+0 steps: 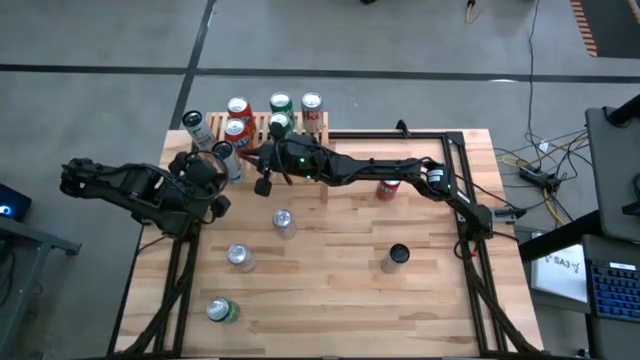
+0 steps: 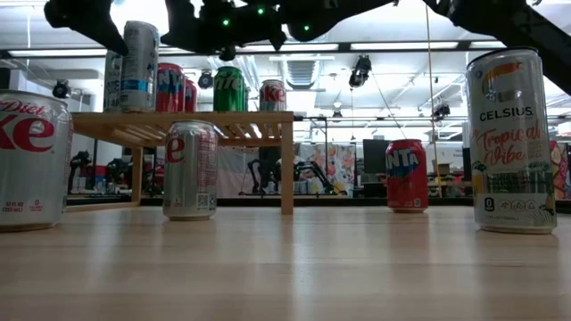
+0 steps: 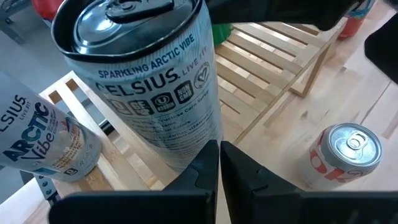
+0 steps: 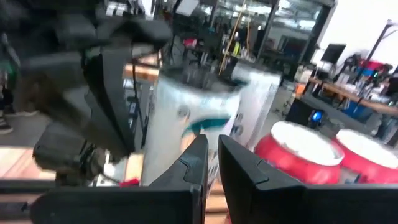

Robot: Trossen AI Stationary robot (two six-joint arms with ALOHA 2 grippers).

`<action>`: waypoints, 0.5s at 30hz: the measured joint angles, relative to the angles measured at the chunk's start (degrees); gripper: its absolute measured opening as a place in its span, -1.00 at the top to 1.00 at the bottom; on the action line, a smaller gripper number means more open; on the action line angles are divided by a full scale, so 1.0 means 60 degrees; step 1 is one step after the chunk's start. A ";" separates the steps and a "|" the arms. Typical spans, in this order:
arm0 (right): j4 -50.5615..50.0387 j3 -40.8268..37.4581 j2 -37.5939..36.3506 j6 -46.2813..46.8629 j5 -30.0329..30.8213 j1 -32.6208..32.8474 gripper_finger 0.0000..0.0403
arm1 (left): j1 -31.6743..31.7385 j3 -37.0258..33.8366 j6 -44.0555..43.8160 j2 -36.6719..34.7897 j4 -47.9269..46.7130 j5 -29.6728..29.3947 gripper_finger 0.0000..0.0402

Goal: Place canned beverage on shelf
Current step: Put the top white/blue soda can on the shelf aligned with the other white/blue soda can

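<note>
1. Left gripper (image 1: 222,168), at the shelf's near-left corner; its fingers are shut, not pinching the Celsius can (image 1: 223,158); the can stands at the slat edge, probably the one being placed.
2. Shelf (image 1: 262,124), at the table's far edge, already bearing several cans.
3. Right gripper (image 1: 262,160), reaching across just before the shelf; fingers nearly shut.
4. Loose cans (image 1: 284,222) on the table (image 1: 330,290), apparently awaiting placement.

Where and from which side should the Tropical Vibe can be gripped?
Its mid-body, from its open right side: the Tropical Vibe can stands upright, tall and round, with bare table around it. The left gripper and right gripper are at the shelf.
</note>
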 joint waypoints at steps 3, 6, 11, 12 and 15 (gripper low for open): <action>-0.0172 -0.0036 0.0112 0.0085 -0.0026 0.0000 0.87 | 0.0003 -0.0002 -0.0047 -0.0004 -0.0108 0.0000 1.00; -0.0170 -0.0052 0.0230 0.0118 -0.0026 0.0000 0.87 | 0.0000 -0.0002 -0.0078 -0.0018 -0.0163 0.0000 1.00; -0.0049 -0.0055 0.0219 0.0157 -0.0026 0.0000 0.87 | 0.0001 -0.0002 -0.0102 -0.0092 -0.0167 -0.0019 1.00; -0.0036 -0.0055 0.0219 0.0150 -0.0026 0.0004 0.87 | 0.0000 -0.0002 -0.0107 -0.0104 -0.0166 -0.0065 1.00; -0.0054 -0.0055 0.0219 0.0168 -0.0065 0.0004 0.87 | 0.0004 -0.0002 -0.0232 -0.0126 -0.0188 -0.0197 1.00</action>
